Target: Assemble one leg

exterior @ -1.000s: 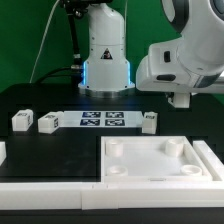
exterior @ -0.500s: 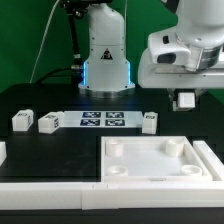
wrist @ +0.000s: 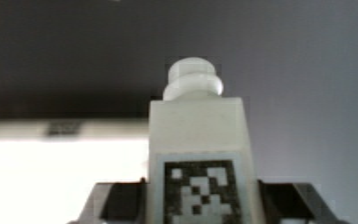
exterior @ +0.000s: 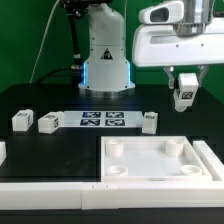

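My gripper point(exterior: 184, 92) is shut on a white leg point(exterior: 183, 97) and holds it in the air above the table, at the exterior view's right, well above the large white tray-like piece point(exterior: 160, 160) with round corner sockets. In the wrist view the held leg point(wrist: 201, 130) fills the middle, marker tag facing the camera, a rounded peg at its far end, with a dark finger point(wrist: 123, 203) on each side. Three more legs stand on the black table: two at the exterior view's left point(exterior: 21, 121) point(exterior: 48, 123) and one by the marker board's right end point(exterior: 149, 121).
The marker board point(exterior: 103, 121) lies flat in the middle of the table. The robot base point(exterior: 106, 55) stands behind it. White edge pieces point(exterior: 45, 168) run along the table's front at the exterior view's left.
The arm has risen over the last second, lifting the gripper and the held leg higher and slightly toward the exterior view's right. The other legs have not moved.
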`<action>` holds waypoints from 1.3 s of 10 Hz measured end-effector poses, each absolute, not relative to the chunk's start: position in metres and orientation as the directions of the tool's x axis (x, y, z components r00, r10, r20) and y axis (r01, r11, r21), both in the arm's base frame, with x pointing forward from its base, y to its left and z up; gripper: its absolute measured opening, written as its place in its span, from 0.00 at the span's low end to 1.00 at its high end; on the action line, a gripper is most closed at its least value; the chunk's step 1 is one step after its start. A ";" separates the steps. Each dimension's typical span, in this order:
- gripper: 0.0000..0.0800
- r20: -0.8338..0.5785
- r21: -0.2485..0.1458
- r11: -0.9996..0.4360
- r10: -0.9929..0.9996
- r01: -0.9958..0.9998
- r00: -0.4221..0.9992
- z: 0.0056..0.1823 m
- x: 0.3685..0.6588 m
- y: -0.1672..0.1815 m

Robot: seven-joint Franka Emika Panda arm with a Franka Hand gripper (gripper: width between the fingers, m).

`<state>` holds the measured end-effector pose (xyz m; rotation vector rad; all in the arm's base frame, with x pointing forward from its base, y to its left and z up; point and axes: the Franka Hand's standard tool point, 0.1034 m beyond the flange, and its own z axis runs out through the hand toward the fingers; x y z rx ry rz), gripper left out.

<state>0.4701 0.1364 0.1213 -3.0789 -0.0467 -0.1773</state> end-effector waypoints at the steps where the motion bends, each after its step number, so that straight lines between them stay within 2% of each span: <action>1: 0.36 0.188 -0.067 -0.996 0.039 0.053 0.981 0.122 0.479 0.133; 2: 0.36 0.230 -0.080 -0.996 0.027 0.046 0.973 0.120 0.476 0.136; 6: 0.36 0.218 -0.078 -0.995 0.037 0.055 0.975 0.118 0.475 0.135; 7: 0.36 0.229 -0.059 -0.991 0.107 0.123 0.968 0.118 0.488 0.127; 10: 0.36 0.272 -0.040 -0.979 0.180 0.198 0.945 0.120 0.553 0.113; 13: 0.36 0.303 -0.003 -0.950 0.298 0.313 0.905 0.118 0.582 0.101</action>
